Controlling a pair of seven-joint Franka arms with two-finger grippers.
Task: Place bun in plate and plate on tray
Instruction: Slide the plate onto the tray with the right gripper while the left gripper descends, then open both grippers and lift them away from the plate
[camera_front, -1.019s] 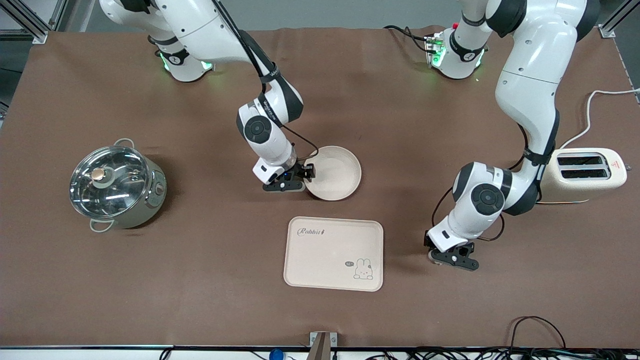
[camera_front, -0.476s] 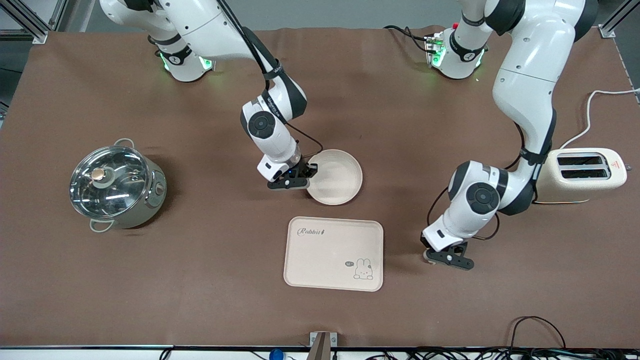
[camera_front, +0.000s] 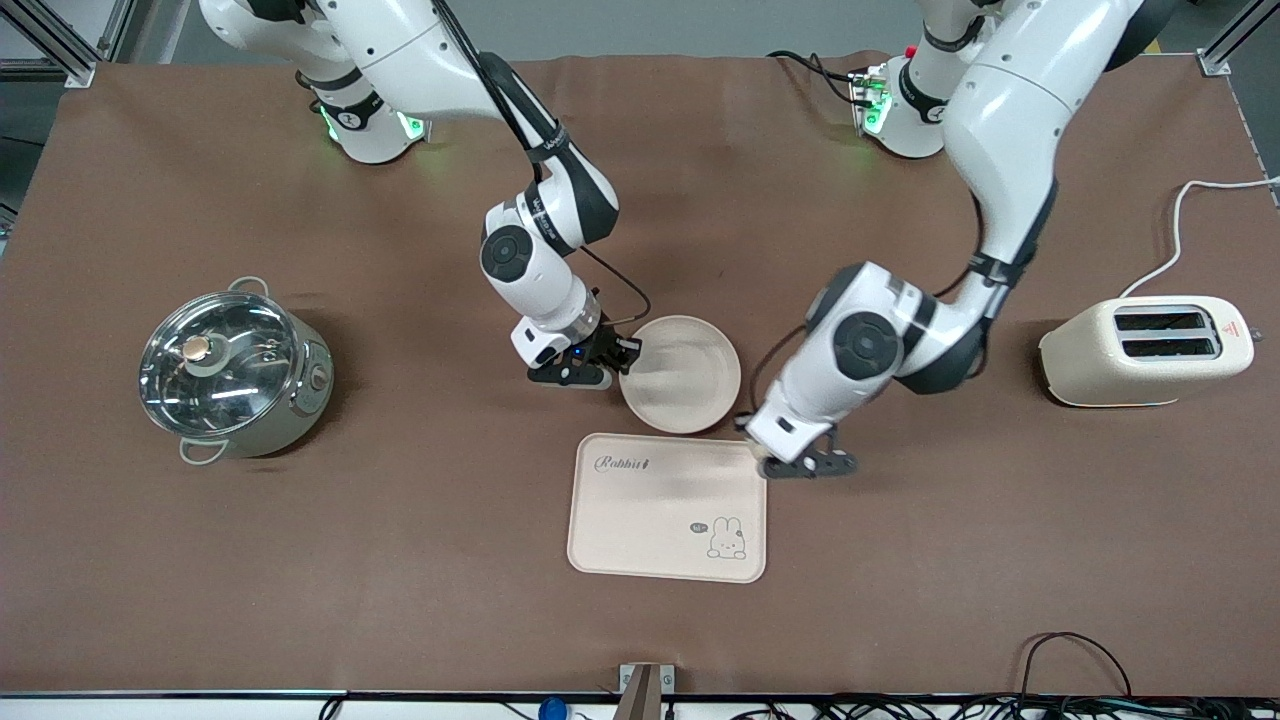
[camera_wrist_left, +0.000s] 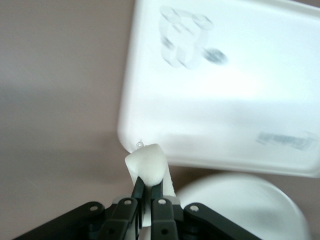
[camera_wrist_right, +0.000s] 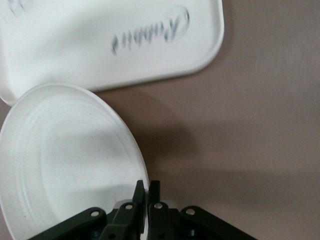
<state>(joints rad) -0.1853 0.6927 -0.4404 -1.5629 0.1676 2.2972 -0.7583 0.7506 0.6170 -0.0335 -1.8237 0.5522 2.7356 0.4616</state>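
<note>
The round cream plate (camera_front: 682, 388) is just farther from the front camera than the tray (camera_front: 667, 507), its rim close to the tray's edge. My right gripper (camera_front: 612, 366) is shut on the plate's rim; the right wrist view shows the plate (camera_wrist_right: 65, 160) gripped by my right gripper (camera_wrist_right: 147, 189), with the tray (camera_wrist_right: 100, 40) beside it. My left gripper (camera_front: 790, 465) is shut on the small cream bun (camera_wrist_left: 145, 162) and holds it over the tray's corner nearest the plate. The left wrist view also shows the tray (camera_wrist_left: 225, 100) and plate (camera_wrist_left: 240, 205).
A steel pot with a glass lid (camera_front: 235, 365) stands toward the right arm's end. A cream toaster (camera_front: 1145, 350) with its white cable stands toward the left arm's end. Brown cloth covers the table.
My left arm has swung from near the toaster to the tray's corner with the bun. My right gripper has brought the plate closer to the tray.
</note>
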